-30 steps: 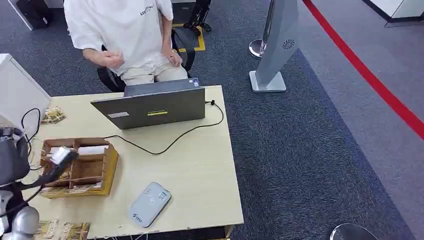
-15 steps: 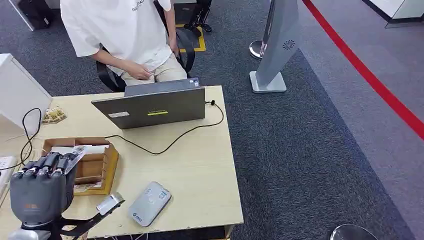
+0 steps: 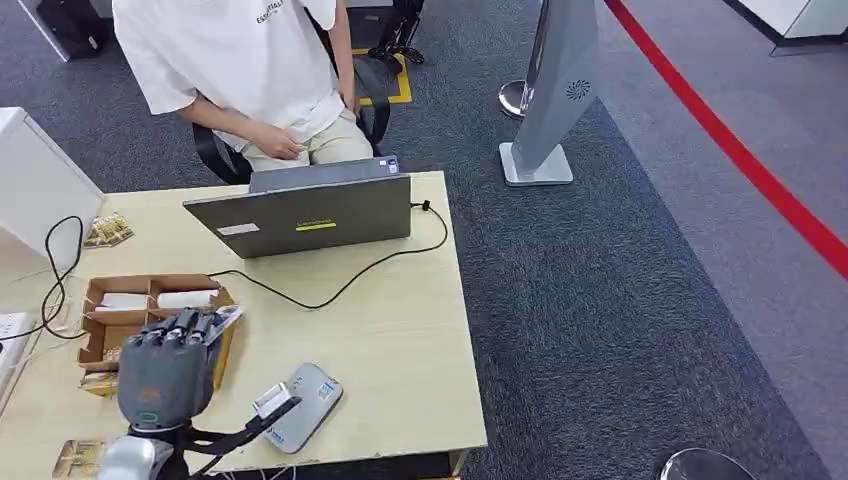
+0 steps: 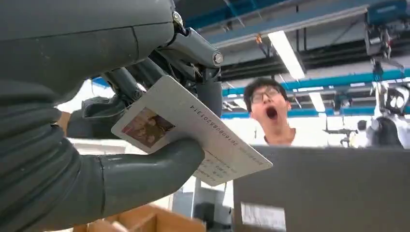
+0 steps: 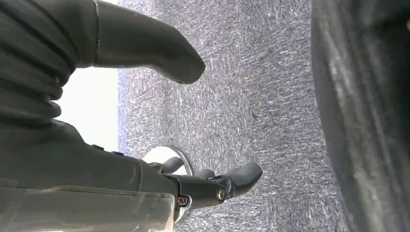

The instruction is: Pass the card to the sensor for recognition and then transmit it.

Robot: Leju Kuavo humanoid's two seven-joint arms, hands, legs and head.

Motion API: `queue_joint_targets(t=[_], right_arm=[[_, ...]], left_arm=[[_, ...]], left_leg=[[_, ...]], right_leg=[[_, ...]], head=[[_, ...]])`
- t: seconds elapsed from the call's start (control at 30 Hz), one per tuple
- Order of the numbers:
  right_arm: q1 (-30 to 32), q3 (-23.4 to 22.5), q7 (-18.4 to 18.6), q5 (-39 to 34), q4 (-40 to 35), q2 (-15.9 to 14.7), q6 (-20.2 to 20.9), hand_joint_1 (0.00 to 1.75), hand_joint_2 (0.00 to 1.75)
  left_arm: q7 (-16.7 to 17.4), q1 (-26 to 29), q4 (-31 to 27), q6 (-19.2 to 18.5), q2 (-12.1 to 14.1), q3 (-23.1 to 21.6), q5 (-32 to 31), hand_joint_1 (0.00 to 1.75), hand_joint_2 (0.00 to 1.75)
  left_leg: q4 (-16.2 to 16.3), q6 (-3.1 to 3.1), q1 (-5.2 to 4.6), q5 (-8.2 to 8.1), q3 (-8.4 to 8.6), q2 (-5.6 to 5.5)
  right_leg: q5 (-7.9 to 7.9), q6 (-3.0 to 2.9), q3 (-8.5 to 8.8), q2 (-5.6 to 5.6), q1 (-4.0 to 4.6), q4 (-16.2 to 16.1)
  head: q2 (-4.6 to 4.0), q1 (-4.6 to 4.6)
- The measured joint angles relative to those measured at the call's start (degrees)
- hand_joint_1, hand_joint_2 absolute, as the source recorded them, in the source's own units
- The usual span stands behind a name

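1 card [image 4: 193, 133] between thumb and fingers [image 4: 193, 48]

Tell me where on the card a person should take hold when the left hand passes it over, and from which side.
Take the free corner of the card, the end with the printed text, which juts out beyond the left hand. The thumb and fingers clamp the photo end, so that end is blocked. Come in from the laptop side, pinching both flat faces.
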Motion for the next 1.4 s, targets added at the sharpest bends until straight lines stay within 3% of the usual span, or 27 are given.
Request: queue_joint_targets(t=[0.43, 0.93, 1.4], right_arm=[[-0.2, 0.2, 0.3, 0.3, 0.0, 0.0, 0.4, 0.00, 1.75], [-0.1, 0.2, 1.2, -0.7, 0.0, 0.0, 0.2, 0.00, 1.75], [-0.1, 0.1, 1.7, -1.0, 0.0, 0.1, 0.1, 0.00, 1.75]], left_arm=[[-0.4, -0.4, 10.1, 0.3, -4.0, -5.8, -2.9, 1.75, 1.75], [5.0, 3.4, 9.9, 1.8, -4.3, -11.1, -2.9, 1.75, 1.75], [6.8, 4.9, 9.9, 2.8, -3.9, -12.9, 0.5, 1.75, 1.75]], left_leg=[[0.0, 0.00, 0.00, 0.00, -0.01, 0.00], [0.0, 0.00, 0.00, 0.00, -0.02, -0.01], [0.0, 0.00, 0.00, 0.00, -0.02, -0.01]], right_leg=[[0.00, 0.00, 0.00, 0.00, 0.00, 0.0], [0.00, 0.00, 0.00, -0.01, 0.00, 0.0], [0.00, 0.00, 0.00, -0.01, 0.00, 0.0]], head=[[0.02, -0.04], [0.02, -0.02], [0.02, -0.02]])
